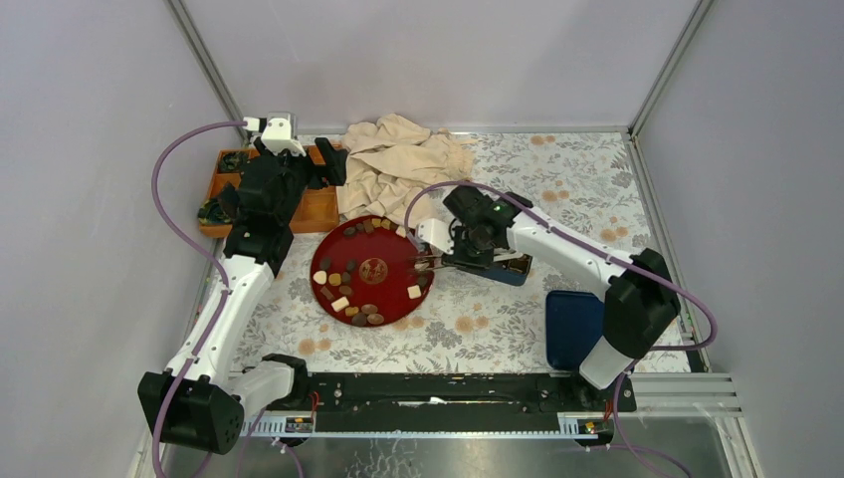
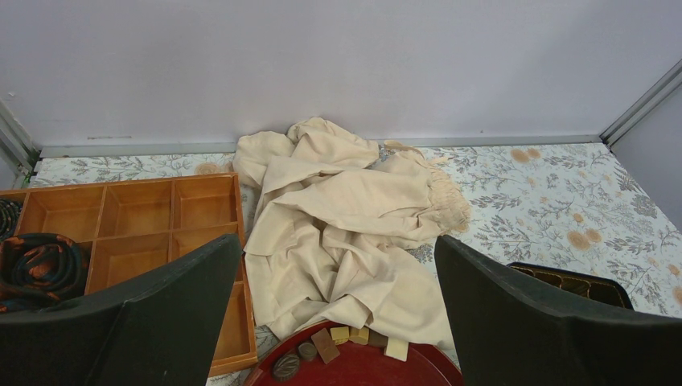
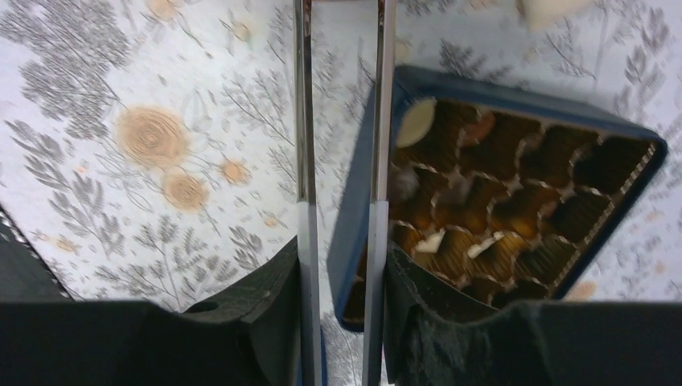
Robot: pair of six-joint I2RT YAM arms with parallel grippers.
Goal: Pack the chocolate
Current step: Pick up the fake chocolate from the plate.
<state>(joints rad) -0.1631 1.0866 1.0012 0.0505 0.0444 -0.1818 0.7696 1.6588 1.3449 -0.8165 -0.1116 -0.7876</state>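
Glossy plate (image 1: 398, 276), wooden tray (image 1: 316, 211)

Locate the chocolate (image 1: 340, 304): small bite-sized pieces in dark brown, light brown and cream-white, with round, square and oval shapes. Most pieces lie loose and flat on the red plate (image 1: 393, 249), spread along its left, near and far edges. One cream piece (image 1: 414, 292) lies near the right edge. At the plate's far rim you will find a brown bar (image 2: 326, 344), tan squares and a cream square (image 2: 396, 348). A few pieces sit in cavities of the dark blue box (image 3: 515, 96); a cream oval (image 3: 414, 122) occupies a corner cavity.
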